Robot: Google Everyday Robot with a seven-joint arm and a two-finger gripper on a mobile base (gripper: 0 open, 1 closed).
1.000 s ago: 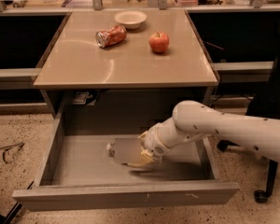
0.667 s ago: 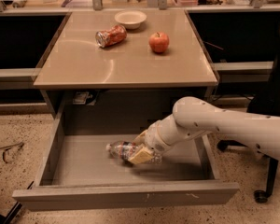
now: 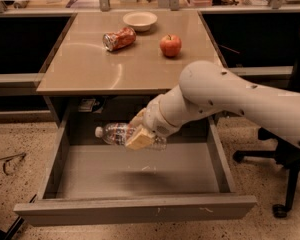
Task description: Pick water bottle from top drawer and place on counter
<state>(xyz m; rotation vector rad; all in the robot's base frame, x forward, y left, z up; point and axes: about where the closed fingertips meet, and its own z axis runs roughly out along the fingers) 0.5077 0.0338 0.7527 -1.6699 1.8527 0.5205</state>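
Observation:
The water bottle (image 3: 116, 133) is clear with a white cap at its left end and lies on its side in the air above the open top drawer (image 3: 135, 174). My gripper (image 3: 139, 132) is shut on the bottle's right half and holds it well above the drawer's grey bottom, just below the counter's front edge. The beige counter (image 3: 90, 66) spreads above and behind the drawer. My white arm reaches in from the right.
On the counter lie a crushed red soda can (image 3: 119, 38), a red apple (image 3: 170, 45) and a white bowl (image 3: 140, 20). An office chair base (image 3: 280, 184) stands on the floor at the right. The drawer's front panel (image 3: 135, 209) juts toward me.
The gripper has risen from the drawer bottom with the water bottle in it and moved up toward the counter's edge.

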